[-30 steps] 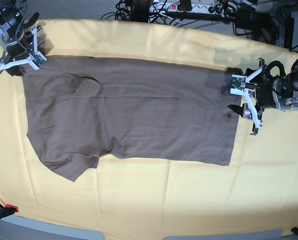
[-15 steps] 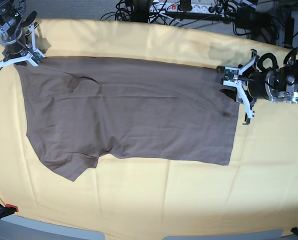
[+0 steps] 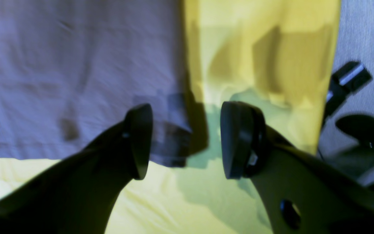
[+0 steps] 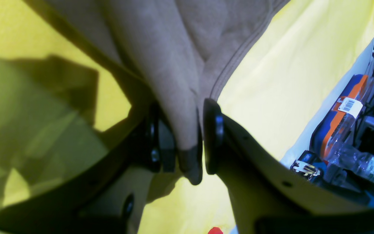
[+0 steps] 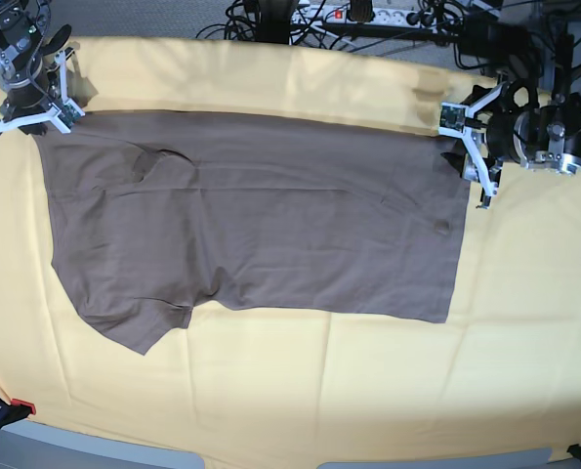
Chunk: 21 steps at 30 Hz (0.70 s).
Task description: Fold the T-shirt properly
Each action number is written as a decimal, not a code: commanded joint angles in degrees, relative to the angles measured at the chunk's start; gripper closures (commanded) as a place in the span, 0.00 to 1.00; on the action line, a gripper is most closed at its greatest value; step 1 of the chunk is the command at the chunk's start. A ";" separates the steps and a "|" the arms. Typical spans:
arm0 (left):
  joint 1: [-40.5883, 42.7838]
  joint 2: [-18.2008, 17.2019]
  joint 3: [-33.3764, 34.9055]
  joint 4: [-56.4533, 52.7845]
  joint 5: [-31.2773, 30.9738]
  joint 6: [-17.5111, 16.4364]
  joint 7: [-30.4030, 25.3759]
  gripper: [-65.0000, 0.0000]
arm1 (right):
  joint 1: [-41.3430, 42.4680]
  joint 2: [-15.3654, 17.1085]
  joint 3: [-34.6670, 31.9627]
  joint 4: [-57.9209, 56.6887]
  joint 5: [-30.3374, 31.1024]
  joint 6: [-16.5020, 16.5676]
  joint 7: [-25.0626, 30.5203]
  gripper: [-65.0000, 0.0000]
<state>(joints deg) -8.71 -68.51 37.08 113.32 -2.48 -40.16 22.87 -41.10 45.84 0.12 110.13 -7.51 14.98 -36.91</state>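
Right wrist: right gripper (image 4: 187,139) pinching T-shirt (image 4: 187,61) corner.

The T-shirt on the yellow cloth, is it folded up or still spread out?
Mostly spread out: the T-shirt lies flat across the yellow cloth, one sleeve showing at its lower corner. No neat fold shows.

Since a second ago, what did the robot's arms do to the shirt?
The right gripper pinched the T-shirt at its top corner. The left gripper slid toward the table's far edge, fingers open, gripping nothing. The shirt stayed flat on the yellow cloth.
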 commanded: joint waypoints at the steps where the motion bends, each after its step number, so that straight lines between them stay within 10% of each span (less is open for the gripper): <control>1: -0.66 -1.20 -0.63 -0.31 0.50 0.16 -0.70 0.47 | 0.02 0.85 0.31 0.39 0.13 -0.11 -0.42 0.74; 17: -0.70 3.65 -0.35 -9.92 9.57 0.16 -12.79 0.48 | 0.02 0.85 0.31 0.39 0.17 -0.22 -0.35 0.74; 21: -1.60 3.76 -0.35 -9.81 9.55 0.16 -12.09 0.65 | 0.02 0.85 0.31 0.39 0.15 -0.22 -0.37 0.74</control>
<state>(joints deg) -9.89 -64.71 36.77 103.37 6.94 -41.23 11.40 -40.95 45.87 0.12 110.13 -7.53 14.94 -36.86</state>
